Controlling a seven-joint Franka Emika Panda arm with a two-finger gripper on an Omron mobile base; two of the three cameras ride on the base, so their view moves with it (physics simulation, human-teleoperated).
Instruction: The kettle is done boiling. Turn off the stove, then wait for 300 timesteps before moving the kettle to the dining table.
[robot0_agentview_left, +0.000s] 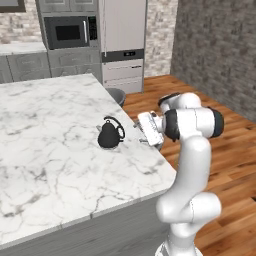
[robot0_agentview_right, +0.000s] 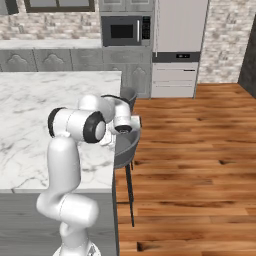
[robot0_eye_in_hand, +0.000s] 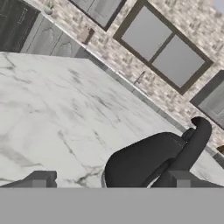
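Marble dining table (robot0_agentview_left: 45, 150), upright kettle (robot0_agentview_left: 110, 134) upon it, beside wide-apart tool (robot0_agentview_left: 141, 131).

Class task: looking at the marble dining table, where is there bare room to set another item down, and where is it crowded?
The dining table is bare left of and behind the kettle, up to its far edge. It is crowded at the right edge, where the open claw sits beside the kettle.

Kettle (robot0_agentview_left: 110, 134) on dining table (robot0_agentview_left: 45, 145) — near edge.
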